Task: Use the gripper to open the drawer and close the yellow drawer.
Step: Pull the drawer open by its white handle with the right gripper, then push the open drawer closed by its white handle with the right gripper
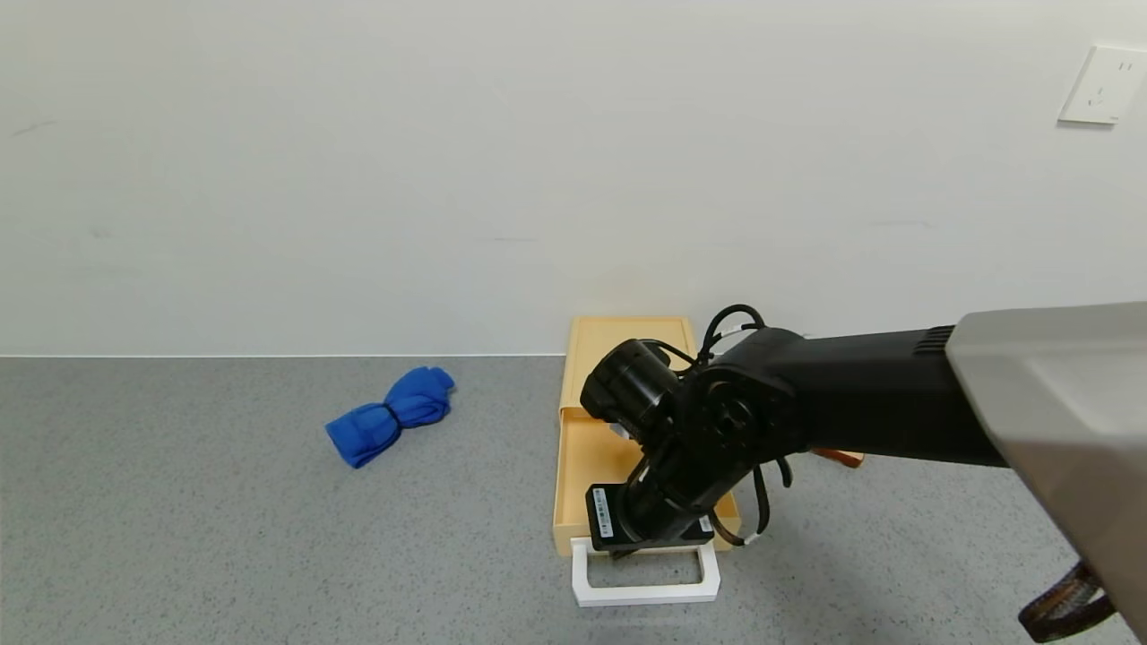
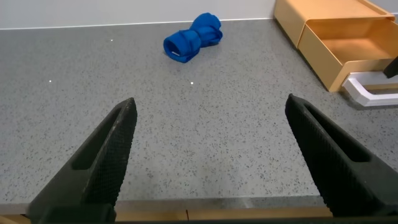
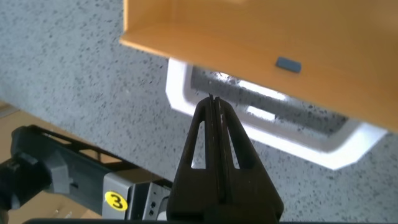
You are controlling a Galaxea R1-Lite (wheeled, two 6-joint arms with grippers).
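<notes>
The yellow drawer on the bench stands pulled open; the right hand, fingers pressed together and holding nothing, sits at its white handle, closing still undone

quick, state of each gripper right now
left gripper: jaws open, holding nothing.
right gripper: jaws closed, empty, tip at the drawer's white handle.
</notes>
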